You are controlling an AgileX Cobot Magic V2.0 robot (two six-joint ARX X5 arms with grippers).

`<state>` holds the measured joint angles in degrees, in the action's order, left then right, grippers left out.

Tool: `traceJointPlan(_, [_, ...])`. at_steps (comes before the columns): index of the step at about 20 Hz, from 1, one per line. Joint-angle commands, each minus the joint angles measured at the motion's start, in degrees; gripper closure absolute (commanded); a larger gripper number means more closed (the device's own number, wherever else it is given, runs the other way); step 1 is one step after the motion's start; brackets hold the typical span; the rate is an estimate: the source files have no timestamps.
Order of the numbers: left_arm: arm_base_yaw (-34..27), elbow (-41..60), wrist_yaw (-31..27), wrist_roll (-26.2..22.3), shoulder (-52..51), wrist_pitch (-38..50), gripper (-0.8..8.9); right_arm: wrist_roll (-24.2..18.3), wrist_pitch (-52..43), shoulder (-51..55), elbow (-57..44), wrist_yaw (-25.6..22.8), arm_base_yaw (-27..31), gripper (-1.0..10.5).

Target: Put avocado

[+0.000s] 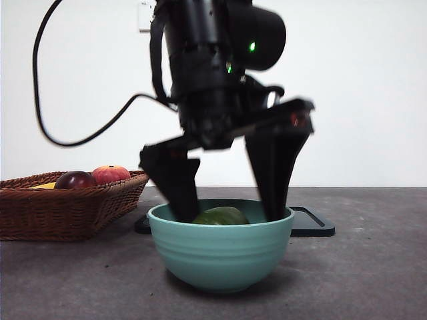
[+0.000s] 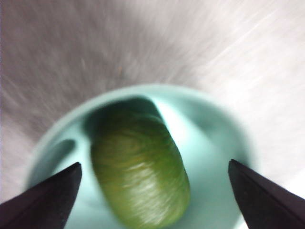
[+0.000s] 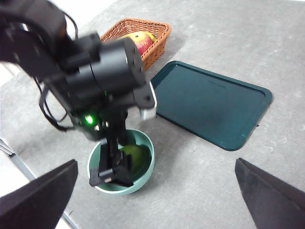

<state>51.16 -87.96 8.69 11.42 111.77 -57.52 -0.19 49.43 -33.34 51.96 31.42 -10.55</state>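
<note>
The dull green avocado [image 1: 221, 216] lies inside the teal bowl [image 1: 220, 257] at the front of the table. It fills the middle of the left wrist view [image 2: 139, 174], with the bowl's rim [image 2: 209, 102] around it. My left gripper [image 1: 227, 200] is open, its jaws reaching down into the bowl on either side of the avocado without holding it. From the right wrist view the left arm stands over the bowl [image 3: 145, 176] and the avocado [image 3: 136, 156] shows beside its jaws. My right gripper [image 3: 155, 200] is open and empty, high above the table.
A wicker basket [image 1: 67, 207] at the left holds a dark maroon fruit [image 1: 75, 179] and a red-orange fruit [image 1: 110, 174]. A dark green tray [image 3: 212, 107] lies flat behind the bowl. A black cable [image 1: 47, 100] hangs from the arm.
</note>
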Motion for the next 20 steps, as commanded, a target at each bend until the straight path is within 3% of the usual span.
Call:
traceJointPlan(1, [0.57, -4.28, -0.33, -0.96, -0.66, -1.68, 3.09, -0.26, -0.57, -0.17, 0.76, 0.11, -0.26, 3.5])
traceJointPlan(8, [0.59, -6.05, -0.57, -1.92, -17.53, -5.01, 3.05, -0.28, -0.55, -0.17, 0.76, 0.09, -0.44, 3.5])
traceJointPlan(15, [2.29, -4.50, -12.26, -0.20, -40.96, -13.51, 3.06, -0.28, 0.00, -0.26, 0.76, 0.15, -1.46, 3.5])
traceJointPlan(20, [2.86, 5.64, -15.96, -1.77, -60.50, -13.05, 3.14, 0.17, 0.17, -0.24, 0.76, 0.15, -1.46, 3.5])
